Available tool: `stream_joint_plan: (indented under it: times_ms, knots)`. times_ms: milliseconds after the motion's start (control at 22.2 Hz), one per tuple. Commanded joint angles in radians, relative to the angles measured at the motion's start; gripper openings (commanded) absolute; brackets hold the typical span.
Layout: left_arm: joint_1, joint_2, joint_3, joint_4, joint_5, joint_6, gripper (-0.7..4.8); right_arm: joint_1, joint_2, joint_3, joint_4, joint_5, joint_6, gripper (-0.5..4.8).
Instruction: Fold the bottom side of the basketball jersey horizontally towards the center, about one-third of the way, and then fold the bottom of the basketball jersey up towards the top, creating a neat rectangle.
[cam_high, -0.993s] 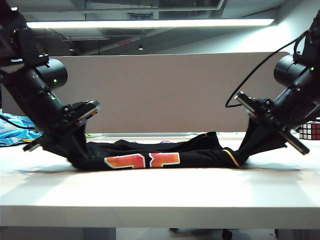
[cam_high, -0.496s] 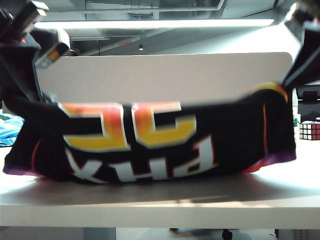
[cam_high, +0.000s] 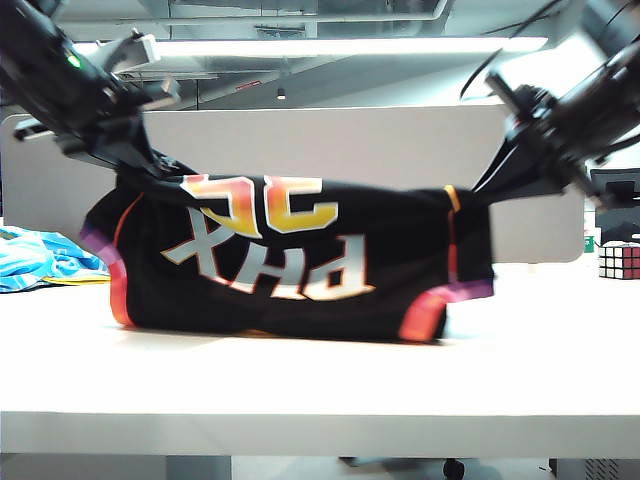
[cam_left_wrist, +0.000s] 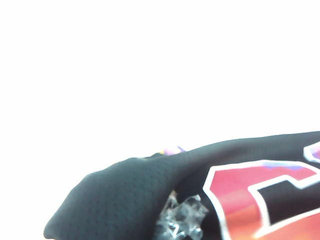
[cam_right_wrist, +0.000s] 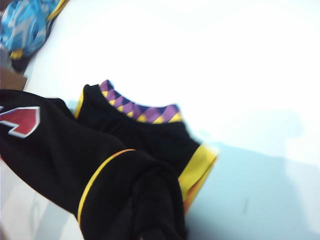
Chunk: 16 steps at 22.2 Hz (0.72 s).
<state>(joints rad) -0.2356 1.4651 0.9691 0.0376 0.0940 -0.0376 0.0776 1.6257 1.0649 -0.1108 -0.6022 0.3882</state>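
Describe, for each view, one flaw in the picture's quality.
Exterior view: both arms and the basketball jersey are motion-blurred, with a bright ceiling light behind. Left wrist view: the background is blown out to white and the jersey is soft. Right wrist view: the table glares pale and the fabric is blurred.

Both grippers' fingertips are hidden in the bunched black basketball jersey (cam_high: 300, 260); the left wrist view's background is washed out.

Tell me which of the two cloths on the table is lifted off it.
The black jersey with gradient numbers, hung between both hands; the light-blue patterned cloth lies crumpled at the left edge.
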Motion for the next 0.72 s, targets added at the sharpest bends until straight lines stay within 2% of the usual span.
stream_joint_plan:
  times_ms: [45,90,135,226,271,361,406,587,722]
  knots:
    - [0.013,0.084,0.013,0.222,-0.062,0.005,-0.06,-0.001,0.115,0.124,0.084,0.004,0.005,-0.07]
    - [0.02,0.113,0.02,0.254,-0.071,0.008,-0.01,-0.001,0.148,0.158,0.099,0.004,0.005,0.09]
    - [0.023,0.17,0.044,0.282,-0.075,0.017,0.71,-0.001,0.215,0.228,0.149,-0.002,0.005,1.39]
    - [0.04,0.229,0.087,0.273,-0.071,0.037,2.16,-0.002,0.254,0.285,0.175,0.002,0.008,2.93]
    - [0.049,0.253,0.112,0.253,-0.071,0.057,2.99,-0.002,0.262,0.305,0.178,0.003,0.008,3.29]
    - [0.061,0.279,0.148,0.222,-0.072,0.076,4.01,-0.002,0.267,0.336,0.185,0.017,0.008,3.33]
    - [0.073,0.284,0.163,0.211,-0.072,0.089,4.21,-0.002,0.265,0.34,0.199,0.026,0.008,3.33]
    - [0.109,0.262,0.183,0.207,-0.07,0.086,4.22,-0.01,0.239,0.359,0.205,-0.026,0.016,3.12]
    - [0.116,0.216,0.183,0.121,-0.073,0.088,4.22,-0.01,0.217,0.358,0.143,-0.087,0.017,3.05]
